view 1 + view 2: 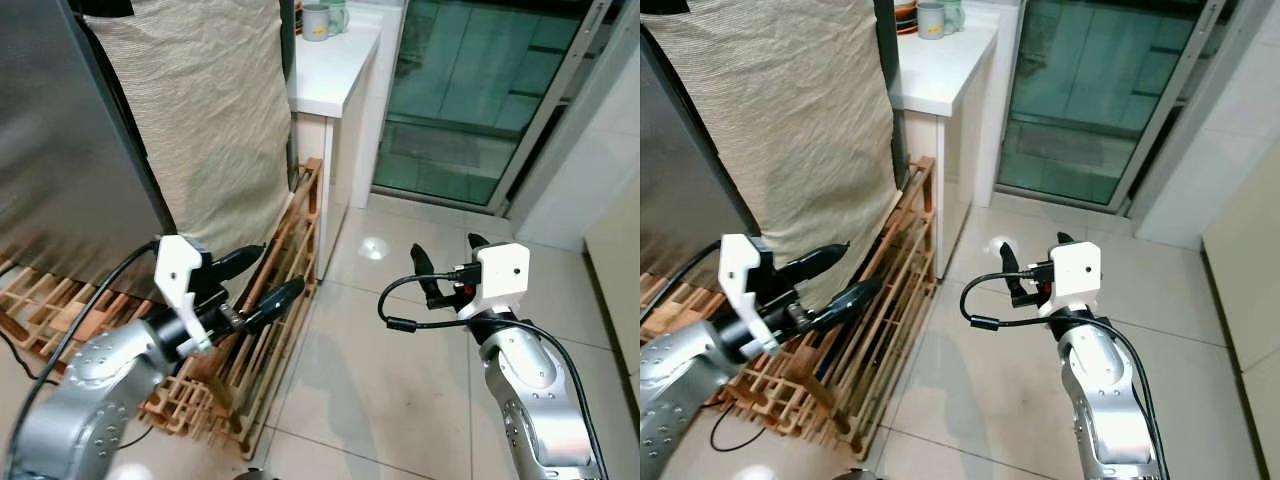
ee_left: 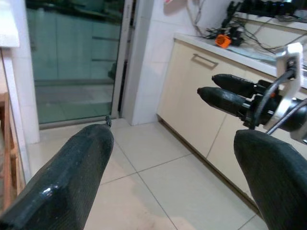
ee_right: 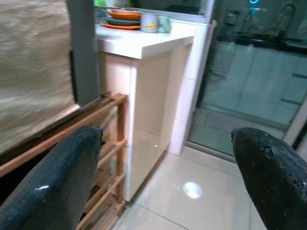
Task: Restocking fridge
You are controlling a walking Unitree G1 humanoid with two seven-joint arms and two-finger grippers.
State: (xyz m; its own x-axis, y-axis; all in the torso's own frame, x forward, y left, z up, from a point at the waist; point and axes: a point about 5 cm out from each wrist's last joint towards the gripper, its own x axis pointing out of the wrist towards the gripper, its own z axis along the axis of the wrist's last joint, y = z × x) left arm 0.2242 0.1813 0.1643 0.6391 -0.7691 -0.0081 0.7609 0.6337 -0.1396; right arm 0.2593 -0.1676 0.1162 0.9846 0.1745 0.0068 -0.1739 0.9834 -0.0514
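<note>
Both empty, spread wide, the left pincer hangs just beside the fridge standing tall at the robot's left, nearer it than the right pincer over the floor tiles.

- Even, bright indoor light; head views sharp.
- Round ceiling-light glare on floor tiles.
- Soft arm shadows on floor.
- Glass door dark, greenish, reflective.
- Wrist views: near fingers blurred, background slightly soft.
</note>
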